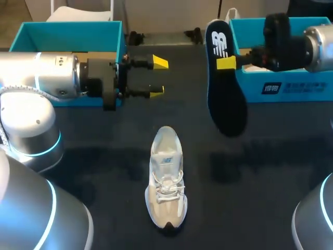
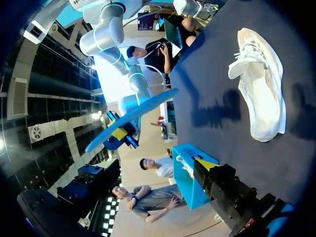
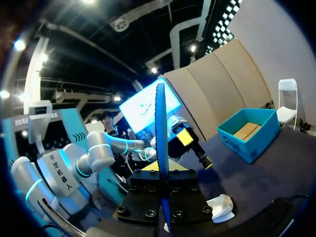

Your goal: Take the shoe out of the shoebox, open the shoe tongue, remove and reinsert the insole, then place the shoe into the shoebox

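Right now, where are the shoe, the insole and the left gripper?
shoe (image 1: 166, 174): head view, on its upper by the laces.
insole (image 1: 227, 107): head view, on its dark middle.
left gripper (image 1: 157, 76): head view, midway between its yellow tips.

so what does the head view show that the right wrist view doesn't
Only the head view: the right shoebox, and the broad face of the insole held by the right end effector. Only the right wrist view: the insole edge-on, and a brown panel inside the left shoebox. Both: the insole, the open left end effector, the left shoebox, and probably the shoe, seen only in part from the wrist.
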